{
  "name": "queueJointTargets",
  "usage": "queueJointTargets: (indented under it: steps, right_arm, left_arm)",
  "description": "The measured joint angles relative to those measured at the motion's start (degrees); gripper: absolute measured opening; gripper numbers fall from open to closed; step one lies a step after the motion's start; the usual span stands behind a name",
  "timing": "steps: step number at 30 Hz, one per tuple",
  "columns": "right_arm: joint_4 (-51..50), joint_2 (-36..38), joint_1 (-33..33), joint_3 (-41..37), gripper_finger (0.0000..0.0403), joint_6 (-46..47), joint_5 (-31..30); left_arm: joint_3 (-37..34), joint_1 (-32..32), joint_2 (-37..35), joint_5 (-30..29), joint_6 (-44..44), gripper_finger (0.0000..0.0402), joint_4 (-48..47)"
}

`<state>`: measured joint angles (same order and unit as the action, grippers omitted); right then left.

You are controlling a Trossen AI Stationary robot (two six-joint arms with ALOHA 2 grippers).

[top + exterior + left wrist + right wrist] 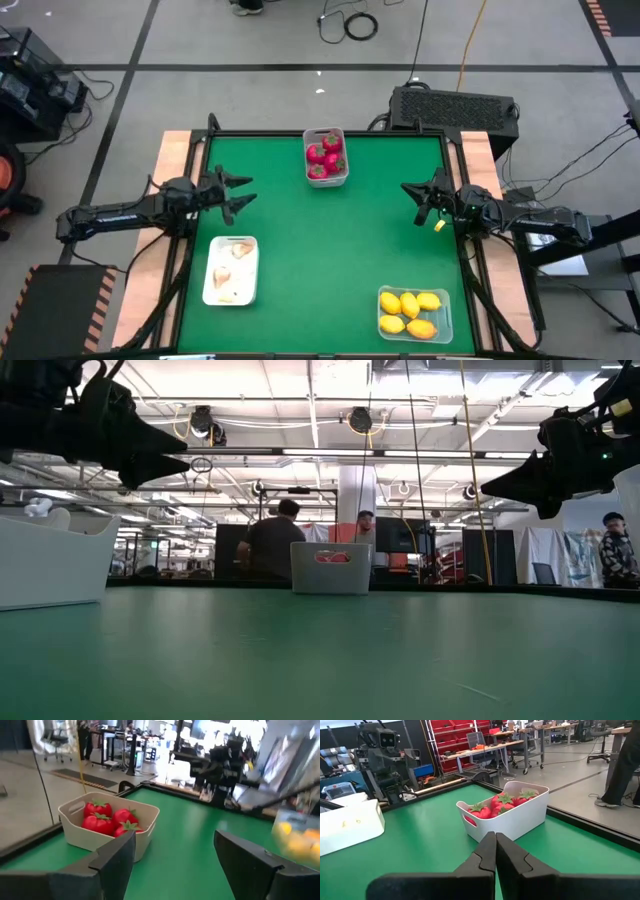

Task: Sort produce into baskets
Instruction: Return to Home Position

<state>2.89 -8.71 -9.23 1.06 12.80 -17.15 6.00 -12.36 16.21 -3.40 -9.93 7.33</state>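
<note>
Several red round pieces with green tops point(325, 155) lie in the deep grey-white bin point(341, 175) at the table's far middle. Garlic bulbs point(232, 270) lie in the shallow white tray point(250, 290) at the near left. Yellow lemons point(412, 312) fill the clear tub point(444, 318) at the near right. My left gripper point(240, 192) hovers open and level at the table's left side, nothing between its fingers. My right gripper point(412, 198) hovers shut and level at the right side, holding nothing.
The green table top point(330, 260) lies bare between the three containers. A black box point(455, 108) stands beyond the far right corner. People stand in the room beyond the far edge point(275, 540).
</note>
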Motion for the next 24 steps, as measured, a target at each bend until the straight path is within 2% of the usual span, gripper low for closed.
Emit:
queueJointTargets:
  steps: [4,9,24]
  right_arm:
    - [0.0,0.0,0.0,0.0,0.0000,0.0,0.0]
    - [0.0,0.0,0.0,0.0,0.0000,0.0,0.0]
    - [0.0,0.0,0.0,0.0,0.0000,0.0,0.0]
  left_arm:
    - [0.0,0.0,0.0,0.5,6.1,0.0273,-1.2]
    - [0.0,0.0,0.0,0.1,9.2,0.0273,-1.1]
    - [0.0,0.0,0.0,-0.1,8.9,0.0273,-1.0]
